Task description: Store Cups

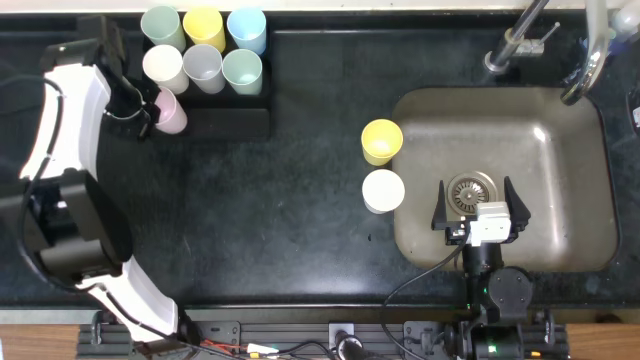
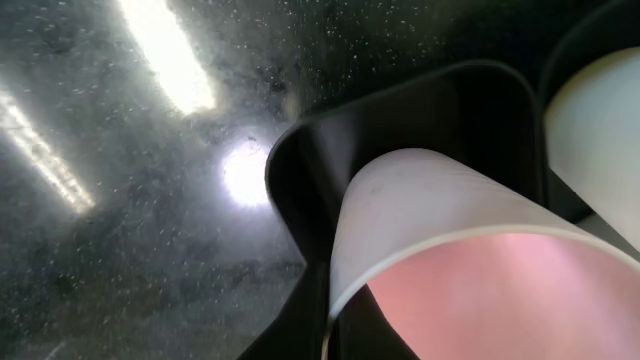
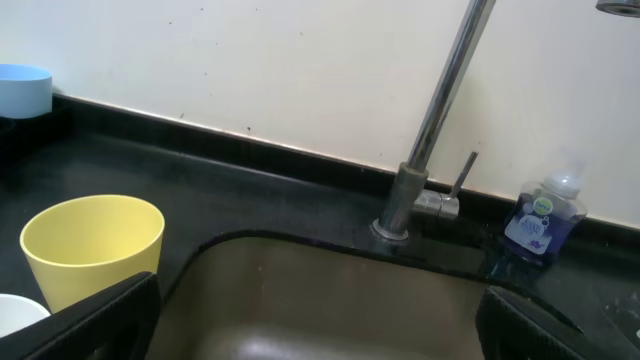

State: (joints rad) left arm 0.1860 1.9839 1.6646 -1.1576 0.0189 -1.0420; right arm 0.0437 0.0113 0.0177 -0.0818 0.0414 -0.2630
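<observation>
A black cup rack (image 1: 235, 122) at the counter's back left holds several pastel cups. My left gripper (image 1: 148, 108) is shut on a pink cup (image 1: 171, 111), tilted at the rack's left front slot. In the left wrist view the pink cup (image 2: 470, 260) hangs over an empty black compartment (image 2: 300, 170), next to a white cup (image 2: 600, 140). A yellow cup (image 1: 381, 141) and a white cup (image 1: 383, 190) stand on the counter by the sink's left rim. My right gripper (image 1: 476, 205) is open over the sink, holding nothing; the yellow cup (image 3: 95, 250) is in front of it to one side.
The steel sink (image 1: 560, 130) takes up the right side, with the faucet (image 1: 515, 45) behind it. A blue soap bottle (image 3: 545, 215) stands by the faucet (image 3: 420, 190). Dark counter (image 1: 290, 230) lies open between rack and sink.
</observation>
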